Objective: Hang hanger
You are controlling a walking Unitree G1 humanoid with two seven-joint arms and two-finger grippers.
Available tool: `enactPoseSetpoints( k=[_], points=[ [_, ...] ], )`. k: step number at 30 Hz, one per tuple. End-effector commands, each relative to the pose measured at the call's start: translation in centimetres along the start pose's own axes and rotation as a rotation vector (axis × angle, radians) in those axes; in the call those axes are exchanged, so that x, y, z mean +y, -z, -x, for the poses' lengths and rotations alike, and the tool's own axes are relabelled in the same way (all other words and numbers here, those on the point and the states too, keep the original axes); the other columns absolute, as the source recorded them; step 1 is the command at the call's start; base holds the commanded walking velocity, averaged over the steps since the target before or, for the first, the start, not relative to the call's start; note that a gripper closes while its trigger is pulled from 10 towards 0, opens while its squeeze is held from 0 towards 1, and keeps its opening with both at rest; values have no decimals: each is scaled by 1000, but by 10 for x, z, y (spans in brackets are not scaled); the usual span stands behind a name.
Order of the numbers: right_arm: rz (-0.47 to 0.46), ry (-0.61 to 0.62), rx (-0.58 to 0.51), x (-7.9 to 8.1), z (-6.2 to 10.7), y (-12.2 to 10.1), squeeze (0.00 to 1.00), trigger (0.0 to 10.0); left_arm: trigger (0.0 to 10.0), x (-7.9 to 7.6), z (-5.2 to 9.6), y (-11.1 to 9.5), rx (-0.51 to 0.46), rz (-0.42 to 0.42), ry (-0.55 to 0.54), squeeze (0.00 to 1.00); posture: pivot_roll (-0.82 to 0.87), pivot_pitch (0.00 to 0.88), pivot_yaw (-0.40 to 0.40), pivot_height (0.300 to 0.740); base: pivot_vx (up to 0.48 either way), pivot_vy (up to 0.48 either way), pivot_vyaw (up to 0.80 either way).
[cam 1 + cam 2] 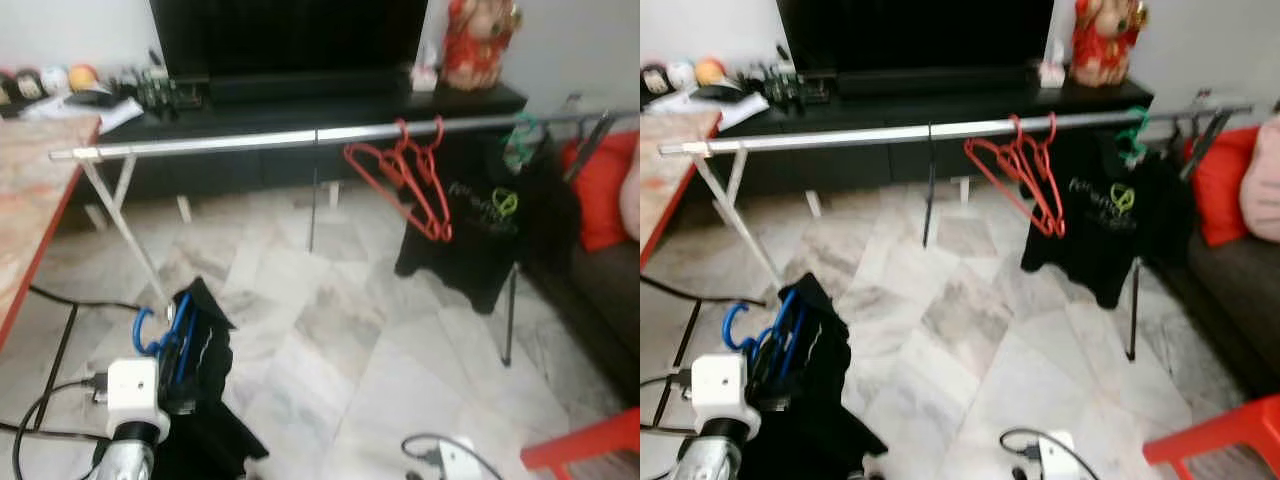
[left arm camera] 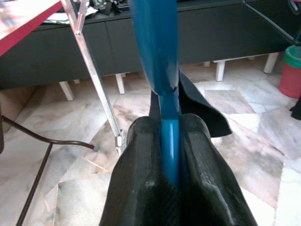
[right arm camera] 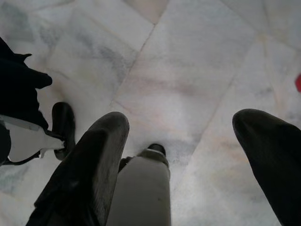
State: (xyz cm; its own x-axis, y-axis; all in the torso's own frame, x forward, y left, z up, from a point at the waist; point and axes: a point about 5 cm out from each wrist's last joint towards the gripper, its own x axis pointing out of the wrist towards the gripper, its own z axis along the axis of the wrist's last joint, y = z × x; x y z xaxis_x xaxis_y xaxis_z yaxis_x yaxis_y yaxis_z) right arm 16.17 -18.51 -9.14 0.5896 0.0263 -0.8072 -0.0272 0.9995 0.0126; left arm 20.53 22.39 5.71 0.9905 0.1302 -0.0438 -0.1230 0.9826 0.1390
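Left wrist view: left gripper (image 2: 170, 155) jaws clamped on the blue hanger (image 2: 157, 52) carrying a black garment (image 1: 205, 345); rail (image 1: 250, 140) lies above and ahead. Lift hook over rail, level. Right gripper (image 3: 188, 150) idle, jaws apart.

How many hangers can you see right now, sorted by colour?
Red hangers on the rail: 2, as far as the overlap lets me tell
Green hanger, carrying the black T-shirt on the rail: 1
Blue hanger, held low in the left gripper with a dark garment: 1
Black hanger, edge-on on the rail: 1
Total: 5
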Motion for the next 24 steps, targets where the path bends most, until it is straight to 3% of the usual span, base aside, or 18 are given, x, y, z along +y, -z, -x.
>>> enactPoseSetpoints(
  k=[1, 5, 24],
  points=[
    [-11, -11, 0, 4, 0, 1, 0, 10000, 10000, 1, -4, -6, -27, 1, 1, 0, -5, 38, -6, 740, -266, 0, 0],
    [-9, -11, 1, 4, 0, 1, 0, 10000, 10000, 2, -4, -7, -29, -2, 2, 0, -4, 33, -5, 740, -255, 0, 0],
    [-16, -9, 7, 3, 1, 4, 0, 10000, 10000, -2, -2, -6, -24, 6, 19, 0, -3, 37, -5, 740, 0, 0, 0]
  ],
)
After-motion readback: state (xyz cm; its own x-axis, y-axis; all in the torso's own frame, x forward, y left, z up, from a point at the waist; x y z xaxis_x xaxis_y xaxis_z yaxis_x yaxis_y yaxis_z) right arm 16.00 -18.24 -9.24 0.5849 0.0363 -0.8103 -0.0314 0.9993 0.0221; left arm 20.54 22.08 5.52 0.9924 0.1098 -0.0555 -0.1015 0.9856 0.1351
